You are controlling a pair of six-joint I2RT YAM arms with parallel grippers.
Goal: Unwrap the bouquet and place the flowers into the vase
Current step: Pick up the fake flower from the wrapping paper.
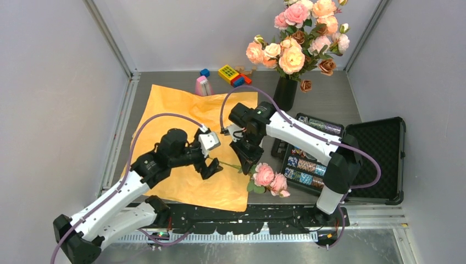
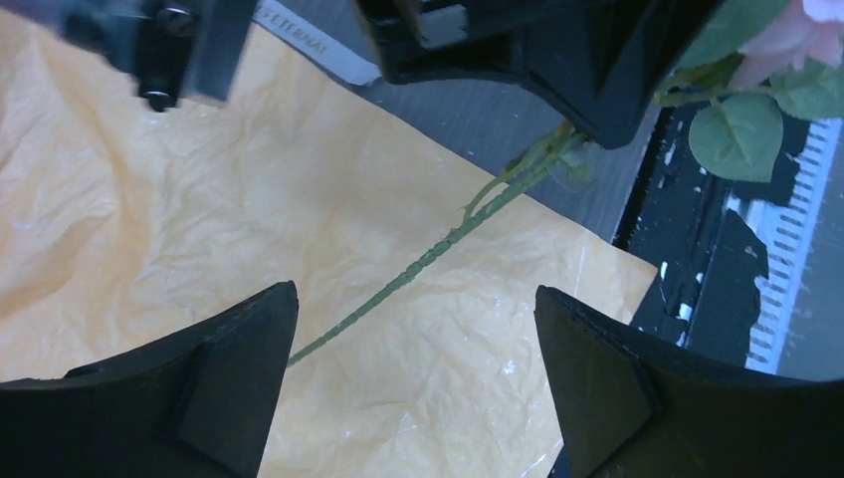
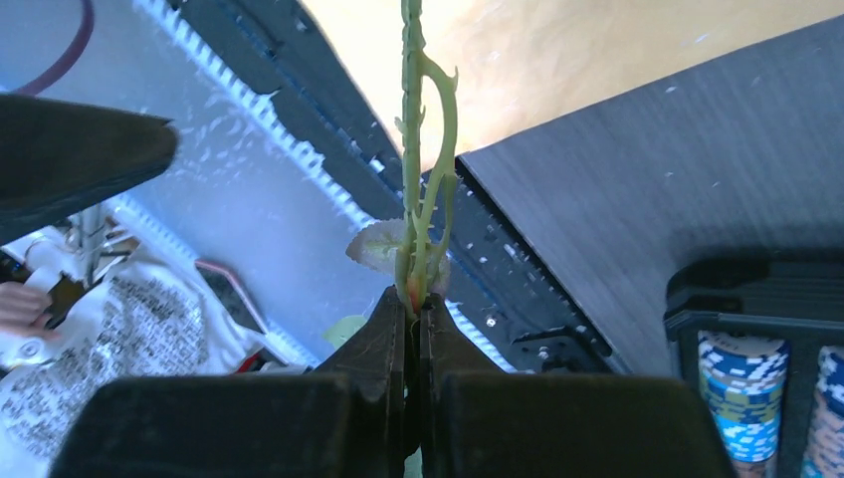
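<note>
left gripper (image 1: 211, 166) hangs wide open beside the right gripper (image 1: 247, 164), which points down, pinched shut.

Plain grey walls (image 1: 49, 82) enclose a dark grey table (image 1: 329, 104) on three sides.

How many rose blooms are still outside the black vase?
2. One pink bloom is just off the orange paper's near right corner; the second bloom touches its right side. Their stem is pinched in the right gripper's shut jaws. Others may be hidden beneath.

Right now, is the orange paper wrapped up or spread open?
Spread open: the orange paper lies flat on the table, with one green stem over it.
</note>
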